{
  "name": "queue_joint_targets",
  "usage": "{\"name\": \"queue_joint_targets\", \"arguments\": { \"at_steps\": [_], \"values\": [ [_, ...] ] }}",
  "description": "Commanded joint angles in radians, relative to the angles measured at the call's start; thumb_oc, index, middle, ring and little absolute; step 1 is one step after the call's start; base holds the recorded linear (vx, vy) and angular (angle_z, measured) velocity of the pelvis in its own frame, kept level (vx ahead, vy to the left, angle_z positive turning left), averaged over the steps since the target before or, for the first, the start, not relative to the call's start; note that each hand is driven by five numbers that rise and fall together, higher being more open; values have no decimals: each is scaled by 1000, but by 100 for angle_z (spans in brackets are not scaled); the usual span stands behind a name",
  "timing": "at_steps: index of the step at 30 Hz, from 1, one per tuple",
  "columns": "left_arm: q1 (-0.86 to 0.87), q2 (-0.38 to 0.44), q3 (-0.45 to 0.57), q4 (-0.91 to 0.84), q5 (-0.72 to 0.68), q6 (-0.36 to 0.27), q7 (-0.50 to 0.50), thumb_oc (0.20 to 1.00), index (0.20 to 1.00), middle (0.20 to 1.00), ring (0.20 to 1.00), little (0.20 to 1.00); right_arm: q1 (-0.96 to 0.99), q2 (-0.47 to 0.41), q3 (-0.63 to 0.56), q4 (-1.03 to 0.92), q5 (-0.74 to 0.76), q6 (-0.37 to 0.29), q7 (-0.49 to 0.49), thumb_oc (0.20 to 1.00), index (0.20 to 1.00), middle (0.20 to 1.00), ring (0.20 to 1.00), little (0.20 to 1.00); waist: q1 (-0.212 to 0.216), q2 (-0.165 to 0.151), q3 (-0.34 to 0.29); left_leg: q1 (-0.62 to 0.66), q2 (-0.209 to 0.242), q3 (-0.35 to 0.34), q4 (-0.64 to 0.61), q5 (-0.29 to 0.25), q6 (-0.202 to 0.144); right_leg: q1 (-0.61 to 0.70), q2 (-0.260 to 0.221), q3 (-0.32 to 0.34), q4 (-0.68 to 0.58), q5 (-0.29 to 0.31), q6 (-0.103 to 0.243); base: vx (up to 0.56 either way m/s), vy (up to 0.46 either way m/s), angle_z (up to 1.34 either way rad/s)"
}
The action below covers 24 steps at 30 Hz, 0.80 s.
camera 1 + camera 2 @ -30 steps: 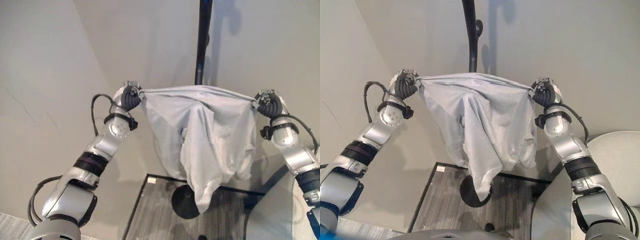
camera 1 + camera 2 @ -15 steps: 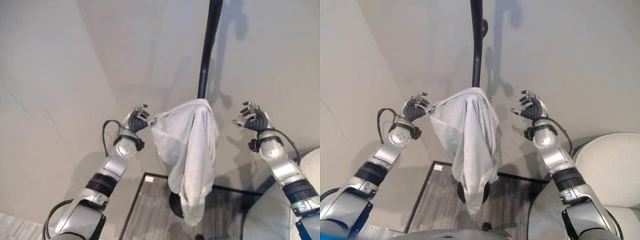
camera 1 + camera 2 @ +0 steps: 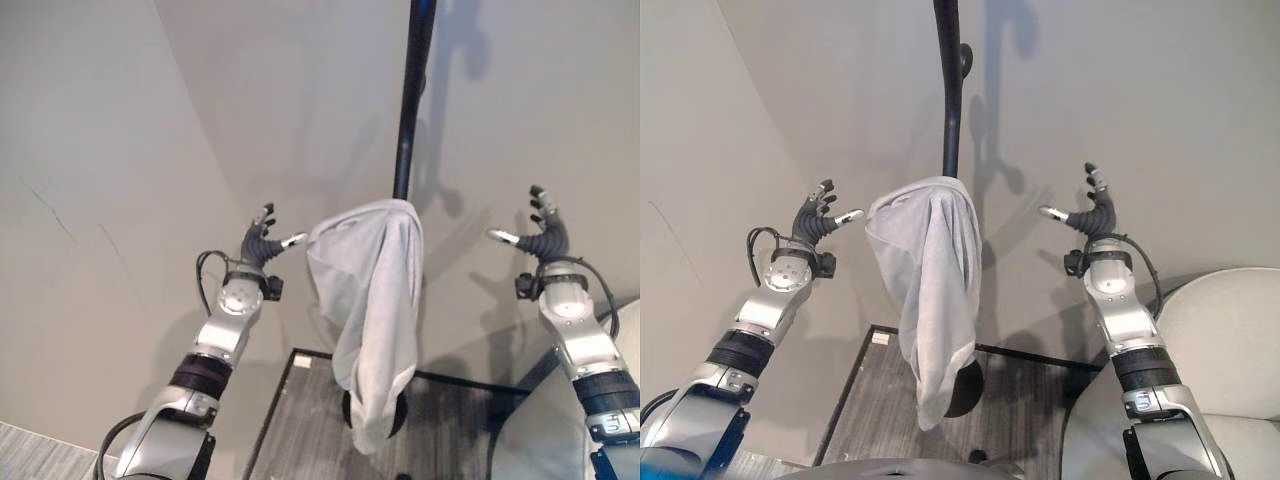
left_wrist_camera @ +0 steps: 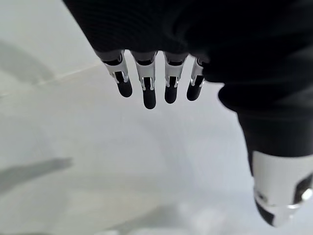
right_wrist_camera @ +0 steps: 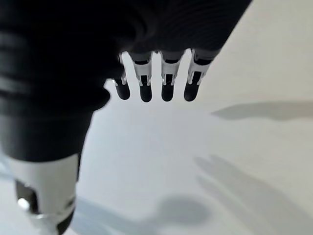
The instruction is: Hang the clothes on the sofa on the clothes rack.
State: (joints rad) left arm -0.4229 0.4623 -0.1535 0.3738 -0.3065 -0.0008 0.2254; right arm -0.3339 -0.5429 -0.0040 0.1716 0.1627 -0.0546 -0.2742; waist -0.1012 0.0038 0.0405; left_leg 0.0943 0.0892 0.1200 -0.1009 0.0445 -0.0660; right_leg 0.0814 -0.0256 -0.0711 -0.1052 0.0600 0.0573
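A pale grey garment (image 3: 370,300) hangs draped over a peg of the black clothes rack pole (image 3: 412,90), its loose end dangling down towards the rack's round base (image 3: 962,385). My left hand (image 3: 262,243) is raised just left of the cloth, open, with fingers spread and nothing in it. My right hand (image 3: 544,234) is held up well to the right of the cloth, open too. In the left wrist view the straight fingers (image 4: 146,88) point at bare wall, and the right wrist view's fingers (image 5: 166,81) do the same.
The rack stands in a corner of light walls on a dark wood-grain floor panel (image 3: 300,430). A pale rounded sofa (image 3: 1215,350) sits at the lower right, close to my right arm.
Both hands have let go of the garment and opened; the cloth, earlier stretched between them, now hangs on the rack alone. Both hands have drawn apart from it.
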Motion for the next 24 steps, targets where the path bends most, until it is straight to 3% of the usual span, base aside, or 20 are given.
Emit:
{"name": "queue_joint_targets", "arguments": {
  "at_steps": [1, 7, 9, 11, 14, 17, 21, 22, 24],
  "values": [
    [-13, 69, 77, -33, -117, -113, -15, 1000, 1000, 1000, 1000, 1000, 18, 3, -89, -63, 67, -110, 6, 1000, 1000, 1000, 1000, 1000, 33, -47, -56, 98, 38, 28, 14, -134, -31, -4, -141, -39, 18, -24, 130, 31, -32, 4],
    [194, 130, 303, -148, -143, -161, -31, 1000, 1000, 1000, 1000, 1000, 169, -30, -235, -172, 35, -138, 75, 1000, 1000, 1000, 1000, 1000, 39, -39, -59, 101, 50, 27, 14, -132, -40, 2, -132, -42, 18, -34, 123, 36, -28, 5],
    [281, 124, 373, -173, -151, -168, -49, 1000, 1000, 1000, 1000, 1000, 235, -24, -255, -180, 55, -144, 128, 1000, 1000, 1000, 1000, 1000, 44, -39, -51, 96, 52, 26, 14, -127, -41, -3, -130, -44, 18, -34, 121, 0, 0, 0],
    [451, 55, 438, -173, -146, -156, -107, 1000, 1000, 1000, 1000, 1000, 371, 15, -273, -166, 65, -141, 206, 1000, 1000, 1000, 1000, 1000, 46, -37, -40, 86, 54, 22, 14, -123, -41, -10, -131, -47, 19, -33, 119, -10, 0, 2],
    [568, -16, 437, -94, -133, -145, -150, 1000, 1000, 1000, 1000, 1000, 477, 80, -272, -134, 87, -150, 248, 1000, 1000, 1000, 1000, 1000, 45, -34, -26, 80, 52, 22, 14, -114, -38, -13, -133, -49, 21, -27, 116, -34, 19, 9],
    [679, -169, 423, 129, -227, -99, -210, 1000, 1000, 1000, 1000, 1000, 600, 153, -231, 0, 49, -122, 296, 1000, 1000, 1000, 1000, 1000, 41, -29, -6, 69, 49, 17, 14, -116, -32, -25, -137, -53, 24, -31, 117, -45, 48, 2],
    [729, -217, 309, 397, -45, -76, -259, 1000, 1000, 1000, 1000, 1000, 614, 188, -135, 309, -34, -85, 296, 1000, 1000, 1000, 1000, 1000, 41, -28, 10, 56, 41, 13, 14, -110, -25, -39, -144, -56, 29, -24, 122, -55, 63, 5],
    [719, -207, 244, 485, 78, -75, -247, 1000, 1000, 1000, 1000, 1000, 585, 197, -89, 481, -63, -65, 263, 1000, 1000, 1000, 1000, 1000, 43, -29, 12, 55, 37, 12, 14, -112, -22, -41, -146, -54, 30, -24, 123, -33, 47, 4],
    [701, -206, 217, 536, 112, -71, -256, 1000, 1000, 1000, 1000, 1000, 558, 199, -64, 578, -73, -60, 245, 1000, 1000, 1000, 1000, 1000, 44, -31, 14, 50, 35, 13, 14, -110, -21, -45, -146, -54, 31, -23, 124, -12, 24, 2]
  ]
}}
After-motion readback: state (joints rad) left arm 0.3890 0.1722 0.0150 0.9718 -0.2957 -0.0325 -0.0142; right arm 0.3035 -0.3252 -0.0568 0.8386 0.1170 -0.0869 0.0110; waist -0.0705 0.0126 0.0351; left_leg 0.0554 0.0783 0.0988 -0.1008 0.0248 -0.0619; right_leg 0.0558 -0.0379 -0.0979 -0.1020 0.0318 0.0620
